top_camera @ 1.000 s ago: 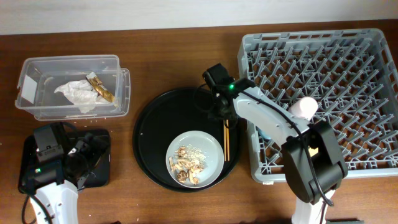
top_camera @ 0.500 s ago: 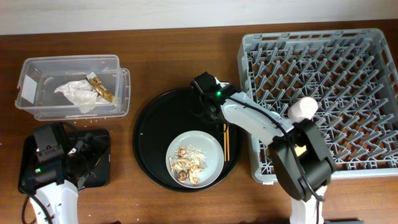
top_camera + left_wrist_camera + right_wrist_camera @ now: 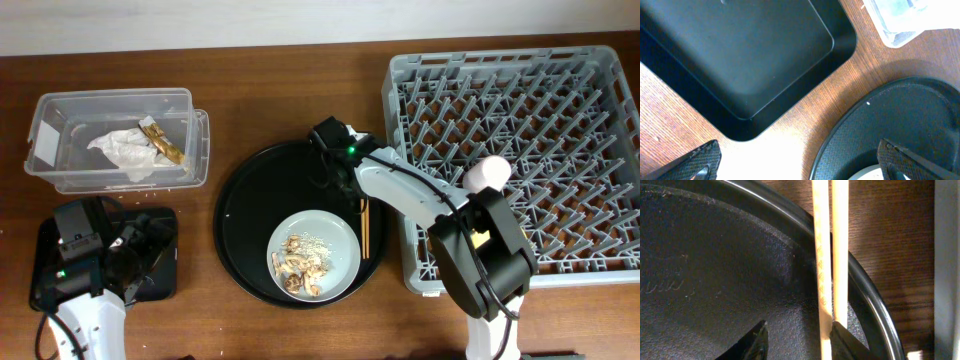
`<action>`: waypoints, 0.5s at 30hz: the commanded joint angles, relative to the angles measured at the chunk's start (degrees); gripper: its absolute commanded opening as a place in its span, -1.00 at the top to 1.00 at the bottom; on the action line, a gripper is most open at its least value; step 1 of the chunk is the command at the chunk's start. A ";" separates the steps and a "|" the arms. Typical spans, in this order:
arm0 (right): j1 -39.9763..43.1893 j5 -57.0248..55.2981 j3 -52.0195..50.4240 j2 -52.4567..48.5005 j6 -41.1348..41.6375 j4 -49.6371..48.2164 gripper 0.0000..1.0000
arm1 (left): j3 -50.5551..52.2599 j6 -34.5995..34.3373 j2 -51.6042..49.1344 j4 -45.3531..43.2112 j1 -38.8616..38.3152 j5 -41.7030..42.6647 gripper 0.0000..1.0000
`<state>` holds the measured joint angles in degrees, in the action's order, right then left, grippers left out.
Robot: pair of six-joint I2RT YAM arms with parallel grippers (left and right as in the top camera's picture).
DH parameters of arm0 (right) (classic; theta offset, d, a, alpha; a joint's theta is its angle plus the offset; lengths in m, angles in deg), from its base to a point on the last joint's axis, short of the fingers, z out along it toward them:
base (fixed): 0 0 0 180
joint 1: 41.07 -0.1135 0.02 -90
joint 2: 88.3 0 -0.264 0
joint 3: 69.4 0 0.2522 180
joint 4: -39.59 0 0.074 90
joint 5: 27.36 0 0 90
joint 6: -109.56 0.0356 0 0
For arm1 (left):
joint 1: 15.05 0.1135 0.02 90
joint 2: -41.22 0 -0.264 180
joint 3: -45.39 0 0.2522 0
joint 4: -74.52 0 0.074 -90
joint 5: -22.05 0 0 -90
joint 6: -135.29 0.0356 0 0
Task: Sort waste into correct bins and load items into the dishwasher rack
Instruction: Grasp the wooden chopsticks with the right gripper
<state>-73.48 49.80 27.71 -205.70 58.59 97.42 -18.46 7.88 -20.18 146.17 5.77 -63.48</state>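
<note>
Left side: clear box (image 3: 40,110) is holding the napkin (image 3: 120,150) and wrapper (image 3: 165,145), so that waste is looking sorted. Left gripper (image 3: 800,165) is hanging over the corner of the flat black tray (image 3: 740,50), fingers spread wide, carrying nothing.

Centre: the plate (image 3: 340,235) is sitting on the round black tray (image 3: 250,200) with the food scraps (image 3: 298,265) on it.

The chopsticks (image 3: 821,255) are lying side by side across the right rim of the round tray, just beside the plate. Right gripper (image 3: 799,337) is sitting low over them, fingers part-open with only the left stick between them, not clamping yet.

Step in hand looks like picking up the chopsticks. To do it well: be centring both sticks in the gap, be closing square across them so neither is rolling out, and be lifting straight off the rim before swinging right.

Right: the rack (image 3: 600,60) is waiting on the tabletop, pink cup (image 3: 487,172) already inside.
</note>
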 commanded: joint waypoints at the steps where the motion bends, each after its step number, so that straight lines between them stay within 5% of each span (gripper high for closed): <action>1: 0.28 -1.33 0.31 -1.07 0.66 0.00 0.15 | 0.00 -0.55 0.02 0.07 0.35 0.22 -0.98; 15: 0.17 0.59 -1.84 -2.78 0.68 -2.54 0.29 | 0.00 -0.55 0.02 0.07 0.35 0.22 -0.99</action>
<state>-73.48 50.26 26.25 -206.03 58.63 95.17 -18.46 7.90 -20.18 146.17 5.77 -63.48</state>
